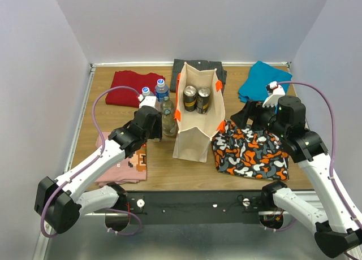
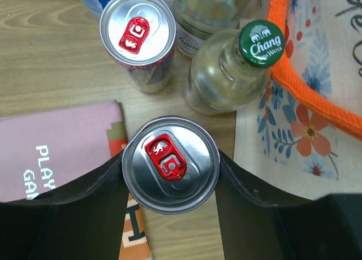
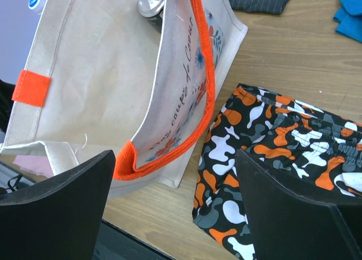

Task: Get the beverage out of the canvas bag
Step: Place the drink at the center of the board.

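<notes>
The beige canvas bag (image 1: 195, 124) stands open mid-table with orange pieces at its rim; two dark cans (image 1: 196, 99) stand inside. It also shows in the right wrist view (image 3: 102, 73), with one can top (image 3: 151, 1) visible. My left gripper (image 1: 148, 124) is just left of the bag, its fingers pressed on both sides of a silver can with a red tab (image 2: 171, 164). Beside it stand another red-tab can (image 2: 137, 37) and a green-capped Chang bottle (image 2: 237, 73). My right gripper (image 3: 175, 203) is open and empty, right of the bag.
A camouflage cloth (image 1: 251, 150) lies under my right gripper. A pink shirt (image 1: 127, 161) lies front left, a red shirt (image 1: 136, 80) back left, a dark striped cloth (image 1: 199, 68) behind the bag, a teal cloth (image 1: 263, 82) back right. Walls enclose three sides.
</notes>
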{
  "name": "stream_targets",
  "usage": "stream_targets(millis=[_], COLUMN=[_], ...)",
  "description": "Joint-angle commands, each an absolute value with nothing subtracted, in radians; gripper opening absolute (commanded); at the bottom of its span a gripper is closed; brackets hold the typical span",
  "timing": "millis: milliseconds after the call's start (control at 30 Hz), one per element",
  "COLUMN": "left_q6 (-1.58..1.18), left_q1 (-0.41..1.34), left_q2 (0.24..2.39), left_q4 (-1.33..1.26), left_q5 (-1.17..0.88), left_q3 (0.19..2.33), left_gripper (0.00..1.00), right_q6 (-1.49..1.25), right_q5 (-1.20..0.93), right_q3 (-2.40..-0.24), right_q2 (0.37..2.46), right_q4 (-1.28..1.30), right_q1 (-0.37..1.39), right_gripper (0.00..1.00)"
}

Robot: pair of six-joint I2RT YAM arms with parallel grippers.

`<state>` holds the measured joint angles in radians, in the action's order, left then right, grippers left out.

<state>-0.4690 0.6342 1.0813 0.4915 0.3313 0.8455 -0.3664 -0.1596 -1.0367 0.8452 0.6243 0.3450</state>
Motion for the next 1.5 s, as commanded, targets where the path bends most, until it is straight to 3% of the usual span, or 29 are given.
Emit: stream_targets(millis=[0, 833, 933, 1067, 1167, 1233, 1300, 1433, 1467], left_q6=[-0.462, -0.532, -0.548, -0.554, -0.557, -0.554, -0.555, -0.561, -0.566], left_q1=[0.63, 0.626, 0.626, 0.626, 0.627, 0.627, 0.626, 0.627, 0.626], left_q2=[1.068, 1.177, 1.178, 1.177, 1.183, 1.186, 1.19, 1.189, 1.183], left_q4=[0.347, 0.279, 0.284, 0.268, 0.268, 0.265, 0.27, 0.281, 0.287], left_q5=[0.413, 0.485, 0.488, 0.495, 0.499, 0.495, 0.494, 0.494, 0.498], left_q3=[0.827, 0.779, 0.766, 0.747, 0.746, 0.747, 0.75, 0.756, 0.756], left_gripper=[0.0, 0.0, 0.1, 0.1, 0.31, 0.36, 0.57, 0.75, 0.83], right_q6=[-0.374, -0.373, -0.373, -0.376, -0.374, -0.374, -0.373, -0.371, -0.373], right_q5=[-0.127, -0.107, -0.107, -0.117, -0.115, -0.118, -0.118, -0.118, -0.12], right_q3=[-1.032, -1.008, -1.002, -0.996, -0.992, -0.989, -0.989, -0.989, -0.989], right_q2=[0.834, 0.813, 0.813, 0.816, 0.818, 0.819, 0.819, 0.821, 0.821], right_q4=[0.637, 0.658, 0.652, 0.644, 0.643, 0.643, 0.641, 0.641, 0.641], right_q1=[0.347, 0.345, 0.347, 0.345, 0.345, 0.345, 0.345, 0.345, 0.345], right_gripper=[0.95, 0.95, 0.95, 0.95, 0.95, 0.95, 0.95, 0.95, 0.95])
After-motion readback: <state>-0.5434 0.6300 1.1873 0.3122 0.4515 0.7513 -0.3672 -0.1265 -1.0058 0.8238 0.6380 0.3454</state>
